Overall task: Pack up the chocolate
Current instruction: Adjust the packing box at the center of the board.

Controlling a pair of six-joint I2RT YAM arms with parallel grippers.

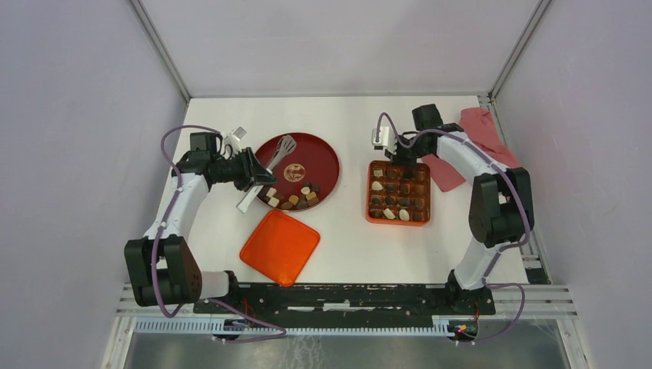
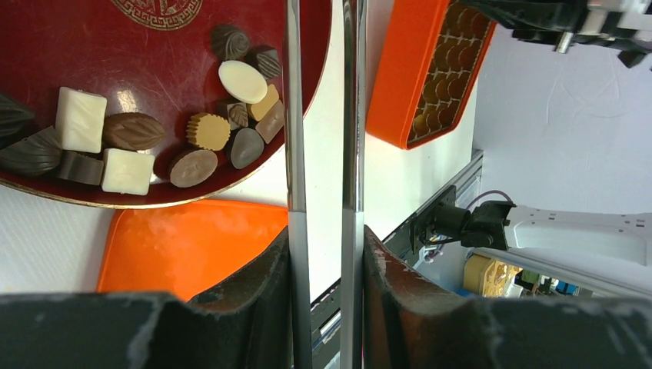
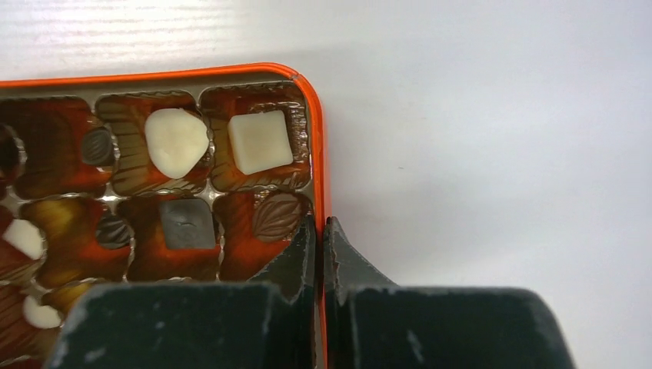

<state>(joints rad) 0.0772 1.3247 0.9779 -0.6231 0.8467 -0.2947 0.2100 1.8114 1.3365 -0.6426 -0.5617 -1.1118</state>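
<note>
**Top view.** Left gripper [image 1: 250,171]: clamped on metal tongs [image 1: 286,146], whose tips reach ahead of it over the red plate [image 1: 323,150]. Loose chocolate [image 1: 294,198] is heaped just beside it. Right gripper [image 1: 394,151]: at the far rim of the orange box [image 1: 369,206], which has most cells filled. An orange lid [image 1: 279,246] lies nearer the picture's bottom edge than the left gripper.

**Left wrist view.** The tong arms run between the fingers. Over a dozen pieces sit to their left on the plate.

**Right wrist view.** Fingers [image 3: 296,257] are pressed together, nothing seen between them, directly over the box rim. Filled cells lie just ahead-left, and a few look empty.

**Status.** Judged past halfway; the plate's pieces are not yet packed.
</note>
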